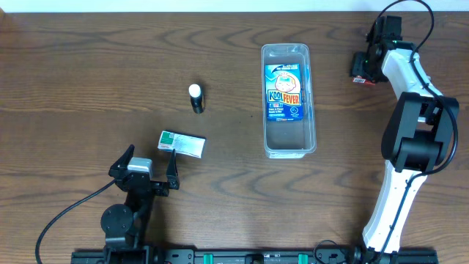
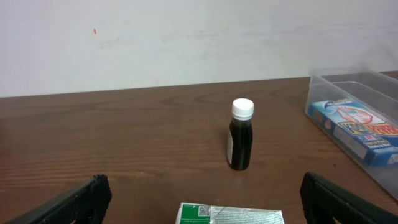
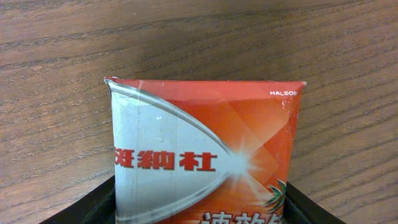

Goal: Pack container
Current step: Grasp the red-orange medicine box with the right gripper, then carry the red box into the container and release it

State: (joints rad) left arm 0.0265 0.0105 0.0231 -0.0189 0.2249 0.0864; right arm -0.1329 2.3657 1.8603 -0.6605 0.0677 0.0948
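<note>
The container (image 1: 311, 103), a long clear bin, stands upright at centre right with a blue Kool Fever box (image 1: 284, 92) lying flat inside. In the left wrist view the container (image 2: 372, 79) and the blue box (image 2: 357, 130) show at the right. My right gripper (image 1: 364, 67) is at the far right back, shut on a red-orange box (image 3: 205, 149) whose sides touch both fingers (image 3: 93, 208). My left gripper (image 1: 152, 156) stands open near the front left, just in front of a green-and-white packet (image 1: 182, 142). A dark bottle with a white cap (image 2: 240, 140) stands upright beyond it.
The bottle (image 1: 196, 97) stands left of the container with a wide strip of bare wood between them. The packet (image 2: 230, 214) lies flat between the left fingers' line and the bottle. A pale wall rises behind the table's far edge.
</note>
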